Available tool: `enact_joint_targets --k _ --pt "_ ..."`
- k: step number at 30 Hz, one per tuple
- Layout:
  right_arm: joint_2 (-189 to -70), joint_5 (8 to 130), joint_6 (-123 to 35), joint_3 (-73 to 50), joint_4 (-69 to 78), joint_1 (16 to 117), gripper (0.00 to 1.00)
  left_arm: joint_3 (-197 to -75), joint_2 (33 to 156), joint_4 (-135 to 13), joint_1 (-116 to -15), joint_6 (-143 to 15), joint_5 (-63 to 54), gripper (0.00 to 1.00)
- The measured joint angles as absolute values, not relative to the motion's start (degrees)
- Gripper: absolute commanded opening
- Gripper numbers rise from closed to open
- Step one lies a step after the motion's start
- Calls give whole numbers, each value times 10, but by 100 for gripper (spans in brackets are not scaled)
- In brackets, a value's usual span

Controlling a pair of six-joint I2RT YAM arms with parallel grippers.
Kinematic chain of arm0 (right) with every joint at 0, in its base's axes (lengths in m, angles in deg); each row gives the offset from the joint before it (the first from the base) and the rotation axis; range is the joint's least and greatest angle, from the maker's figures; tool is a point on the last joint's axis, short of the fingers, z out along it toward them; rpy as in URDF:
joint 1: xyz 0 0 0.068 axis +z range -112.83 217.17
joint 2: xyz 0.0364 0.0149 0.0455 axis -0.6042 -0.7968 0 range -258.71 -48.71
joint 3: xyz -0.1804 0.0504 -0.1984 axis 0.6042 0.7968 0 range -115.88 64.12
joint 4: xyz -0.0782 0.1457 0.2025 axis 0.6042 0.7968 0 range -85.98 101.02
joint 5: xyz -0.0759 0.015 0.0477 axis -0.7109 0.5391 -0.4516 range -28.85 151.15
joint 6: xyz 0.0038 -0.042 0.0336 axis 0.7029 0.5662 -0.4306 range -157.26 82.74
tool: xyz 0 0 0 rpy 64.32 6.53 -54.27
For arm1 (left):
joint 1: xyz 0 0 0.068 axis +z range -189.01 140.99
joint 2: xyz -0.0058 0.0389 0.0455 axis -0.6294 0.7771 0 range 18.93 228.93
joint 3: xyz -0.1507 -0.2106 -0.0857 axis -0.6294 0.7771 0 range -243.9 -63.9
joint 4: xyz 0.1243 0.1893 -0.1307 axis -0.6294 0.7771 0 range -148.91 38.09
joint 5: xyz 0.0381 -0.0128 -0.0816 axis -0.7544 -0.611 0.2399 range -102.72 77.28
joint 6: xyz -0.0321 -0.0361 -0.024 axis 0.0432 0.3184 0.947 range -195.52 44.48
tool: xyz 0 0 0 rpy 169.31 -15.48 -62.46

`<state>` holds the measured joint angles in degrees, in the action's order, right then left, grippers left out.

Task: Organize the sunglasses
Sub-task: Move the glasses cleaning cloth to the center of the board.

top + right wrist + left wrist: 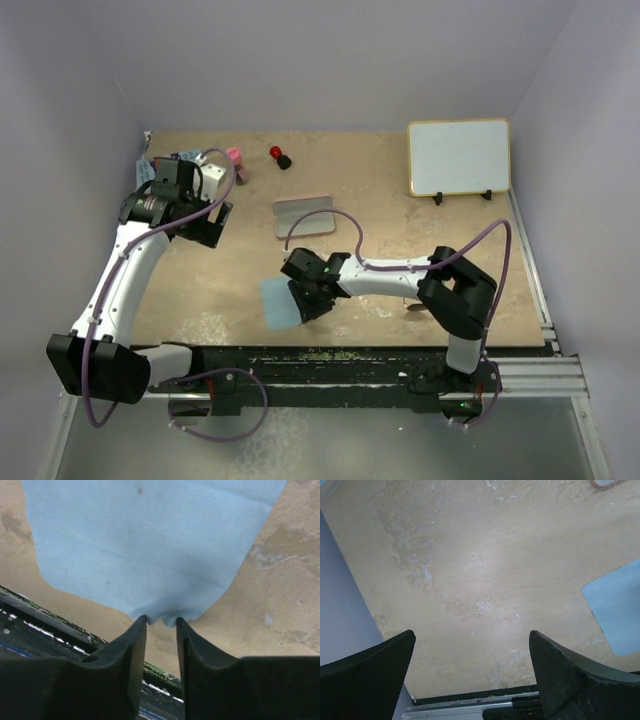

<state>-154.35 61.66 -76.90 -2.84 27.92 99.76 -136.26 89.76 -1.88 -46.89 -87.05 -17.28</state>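
Pale lavender walls (pixel 320 60) close around me on three sides. My bench (pixel 400 230) is a scuffed tan board, evenly lit, with an aluminium rail (pixel 540 375) along its near edge.

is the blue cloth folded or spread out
Spread out: in the right wrist view the cloth lies as one flat sheet with no fold showing, only its near edge puckered between the right gripper's tips.

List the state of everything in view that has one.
Left gripper: jaws wide open, empty, above table.
Cloth: flat on table, near edge puckered.
Right gripper: jaws narrowly apart, tips at cloth's puckered edge.
Pink case: lying on table, untouched; open or shut unclear.
Whiteboard: propped up, blank.
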Motion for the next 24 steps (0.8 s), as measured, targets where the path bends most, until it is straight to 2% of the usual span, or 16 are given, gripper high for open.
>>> enact_joint_targets --k 5,17,24 --pt "-1549 610 -783 -29 271 998 0 -1363 898 -19 -469 -871 -170 98" --pt "-1549 603 -810 -30 268 998 0 -1372 954 11 -474 -902 -80 96" --pt "-1536 591 -826 -14 258 999 0 -1362 951 8 -544 -954 -86 96"
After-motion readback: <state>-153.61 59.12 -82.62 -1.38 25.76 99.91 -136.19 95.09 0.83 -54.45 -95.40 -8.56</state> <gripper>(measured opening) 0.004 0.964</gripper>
